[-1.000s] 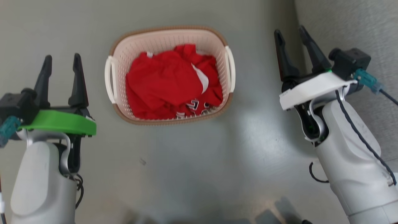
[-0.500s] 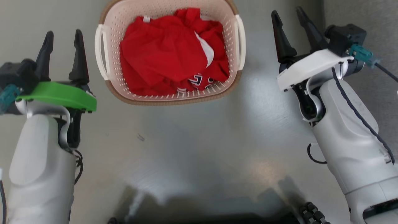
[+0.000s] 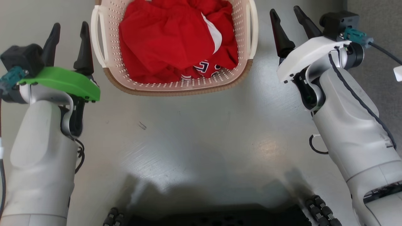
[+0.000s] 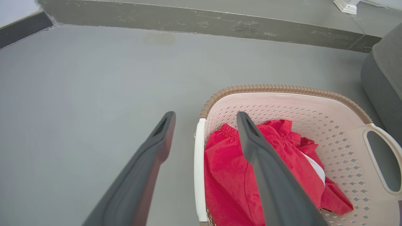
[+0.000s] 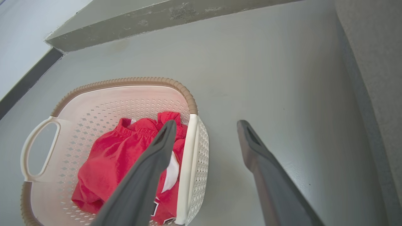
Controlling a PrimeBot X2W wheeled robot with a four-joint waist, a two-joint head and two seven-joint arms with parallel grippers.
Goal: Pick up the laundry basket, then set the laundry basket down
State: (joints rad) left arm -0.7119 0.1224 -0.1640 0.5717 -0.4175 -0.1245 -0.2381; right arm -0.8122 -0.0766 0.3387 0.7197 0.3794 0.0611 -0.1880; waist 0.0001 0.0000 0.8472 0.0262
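The laundry basket [image 3: 176, 92] stands on the grey floor, cream-white with perforated walls, a brown rim and red clothes [image 3: 169, 40] inside. My left gripper [image 3: 70, 27] is open just left of the basket's left handle [image 3: 95, 37]. My right gripper [image 3: 285, 12] is open just right of the right handle [image 3: 252, 28]. In the left wrist view the left gripper [image 4: 205, 117] frames the white handle [image 4: 198, 163] between its fingers, short of it. In the right wrist view the right gripper [image 5: 206, 125] likewise frames the other handle [image 5: 185, 175]. Neither gripper holds anything.
A grey upholstered piece [image 4: 383, 72] stands close to the basket's right side, seen also as a textured grey surface [image 5: 377, 62]. A low concrete step [image 4: 201, 22] crosses the floor beyond the basket. My black base [image 3: 204, 219] is at the bottom.
The head view has shifted, so the basket now sits higher and larger in it. Both open grippers have come closer to the basket's side handles.
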